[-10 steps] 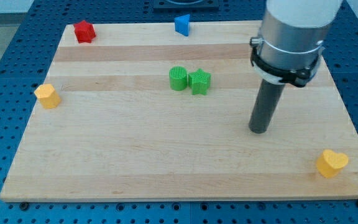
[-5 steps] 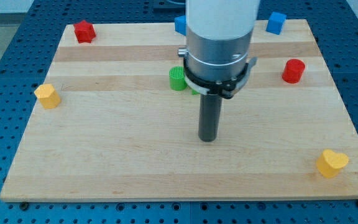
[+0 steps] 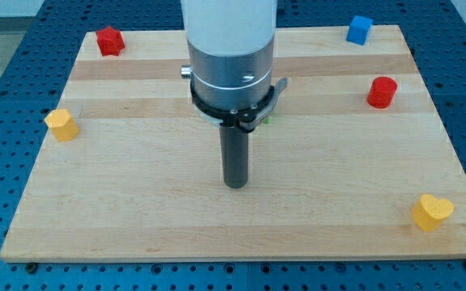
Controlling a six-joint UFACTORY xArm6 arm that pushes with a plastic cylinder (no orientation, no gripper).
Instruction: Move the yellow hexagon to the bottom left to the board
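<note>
Not started: the yellow hexagon block [image 3: 61,124] sits at the wooden desk's [image 3: 136,218] left edge, untouched; my tip [image 3: 235,185], a plain rod tool holding nothing, stands mid-desk, well right.

A red block [image 3: 110,40] sits at the board's [image 3: 136,218] top left corner, a blue cube [image 3: 359,29] near the top right corner, a red cylinder [image 3: 382,91] by the right edge, a yellow heart [image 3: 432,212] at the bottom right corner.

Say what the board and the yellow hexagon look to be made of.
The board looks like pale wood with a smooth matte finish, going by its lengthwise grain and plank bands. The yellow hexagon is probably plastic: uniform colour, slightly glossy faces.
</note>
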